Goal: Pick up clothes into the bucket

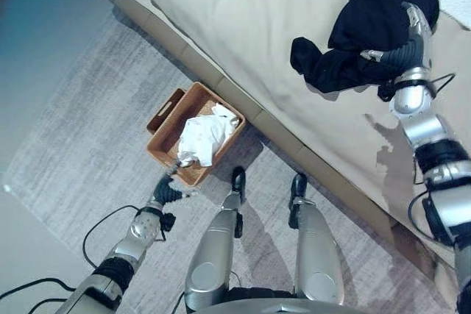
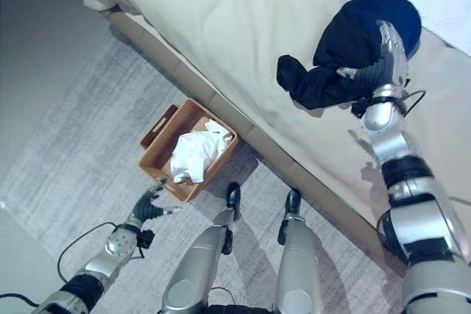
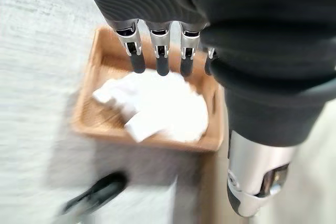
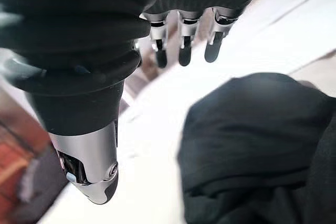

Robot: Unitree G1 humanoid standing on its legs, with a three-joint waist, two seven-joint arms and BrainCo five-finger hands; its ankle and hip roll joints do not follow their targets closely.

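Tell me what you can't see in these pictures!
- Part of the basket floor: the white cloth covers it, eye views.
- Part of the dark garment on the bed: the right hand overlaps it.
- Dark thing near the basket, left wrist view: too blurred.

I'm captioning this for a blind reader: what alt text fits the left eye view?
The robot's right hand reaches open over a black garment lying on a beige bed. On the grey rug below, a brown basket holds white cloth, with the left hand open beside its near corner.
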